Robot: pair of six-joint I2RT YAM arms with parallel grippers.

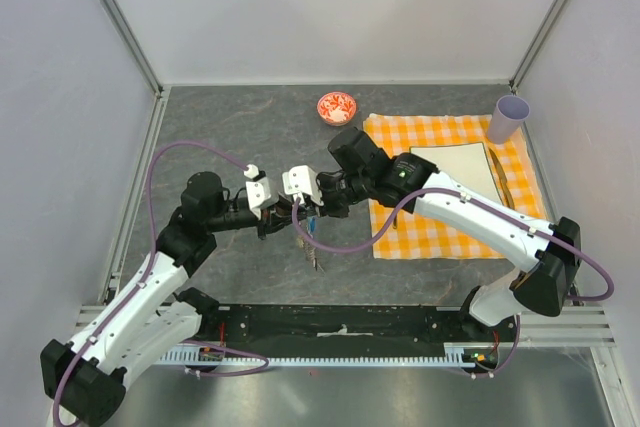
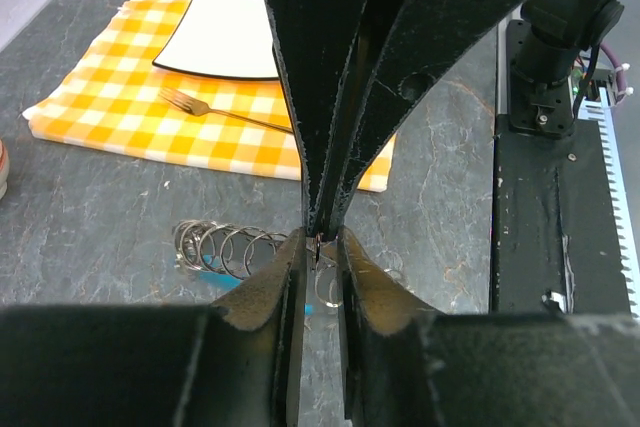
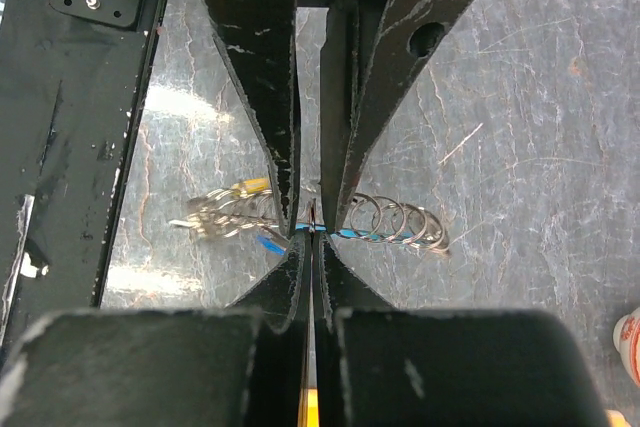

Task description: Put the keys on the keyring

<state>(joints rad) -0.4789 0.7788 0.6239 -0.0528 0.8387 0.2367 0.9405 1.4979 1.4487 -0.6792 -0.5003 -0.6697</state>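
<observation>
The right claw [image 3: 312, 237] pinched the keyring [image 3: 358, 235] at its tips, the left claw [image 2: 321, 244] faced it with a thin gap, holding what I could not tell, and the keys [image 3: 222, 209] lay just beside them, so most threading looked left to do.

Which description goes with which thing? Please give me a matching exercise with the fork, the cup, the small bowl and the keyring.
Things:
1 fork
2 cup
3 small bowl
4 keyring

Descriptions:
A red and white, left of the cloth
B lying on the checked cloth
C lilac, standing at the cloth's far right corner
D wire loops with a light-blue strip

Pairs: 1-B, 2-C, 3-A, 4-D
</observation>
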